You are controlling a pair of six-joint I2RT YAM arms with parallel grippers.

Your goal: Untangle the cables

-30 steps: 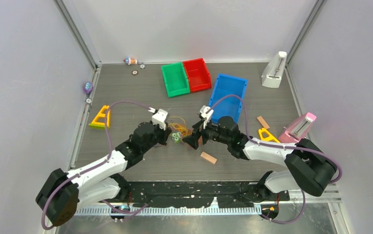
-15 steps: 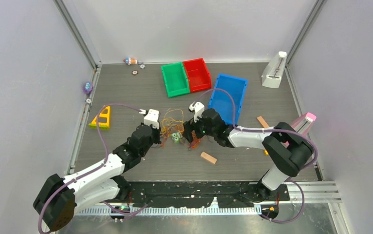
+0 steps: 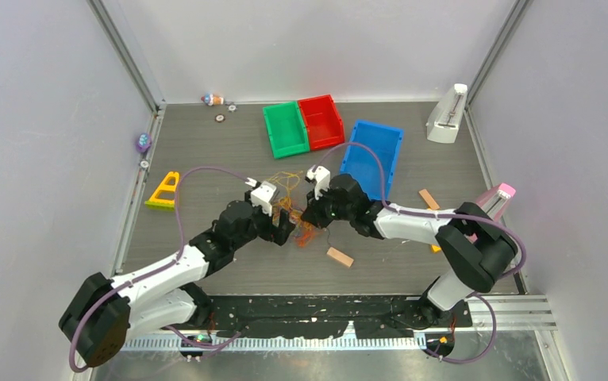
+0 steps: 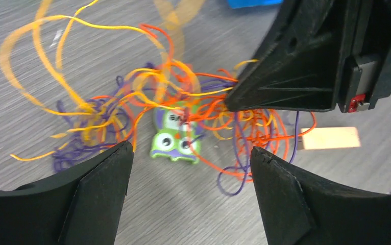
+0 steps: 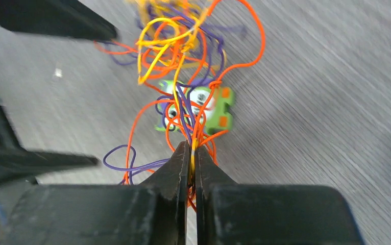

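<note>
Cables [image 5: 177, 47] pinched by right end effector [image 5: 191, 151]; left [image 4: 191, 152] gapes.

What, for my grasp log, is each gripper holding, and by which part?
The right gripper is shut on the cables, pinching a few orange, yellow and purple strands at the tangle's edge. The left gripper is open, holding nothing.

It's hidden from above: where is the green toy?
In the left wrist view the green toy lies on the table under the cables, centred before the open left gripper, next to the shut right gripper.
</note>
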